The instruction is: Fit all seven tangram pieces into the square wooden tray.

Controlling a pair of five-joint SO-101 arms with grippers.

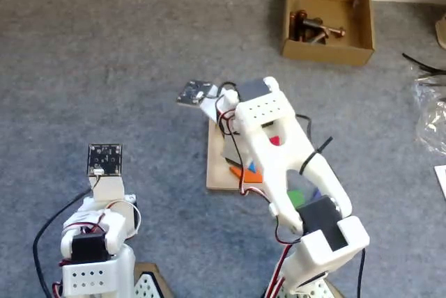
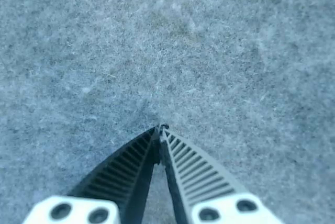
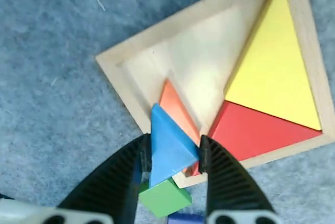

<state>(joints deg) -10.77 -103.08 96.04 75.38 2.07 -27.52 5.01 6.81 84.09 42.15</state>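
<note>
The square wooden tray (image 3: 157, 35) lies on grey carpet. Inside it are a large yellow triangle (image 3: 275, 67), a red triangle (image 3: 251, 132) and an orange triangle (image 3: 175, 106). My right gripper (image 3: 174, 148) is shut on a blue triangle (image 3: 167, 148), held over the tray's rim beside the orange piece. A green piece (image 3: 165, 198) and a bit of a purple one (image 3: 186, 219) sit just outside the tray. In the high view the right arm (image 1: 279, 145) covers most of the tray (image 1: 217, 173). My left gripper (image 2: 159, 130) is shut and empty above bare carpet.
A cardboard box (image 1: 327, 19) with small wooden and metal items stands at the back right. Clear plastic wrap (image 1: 432, 113) lies at the right edge. The left arm (image 1: 97, 228) sits at the front left, well apart from the tray.
</note>
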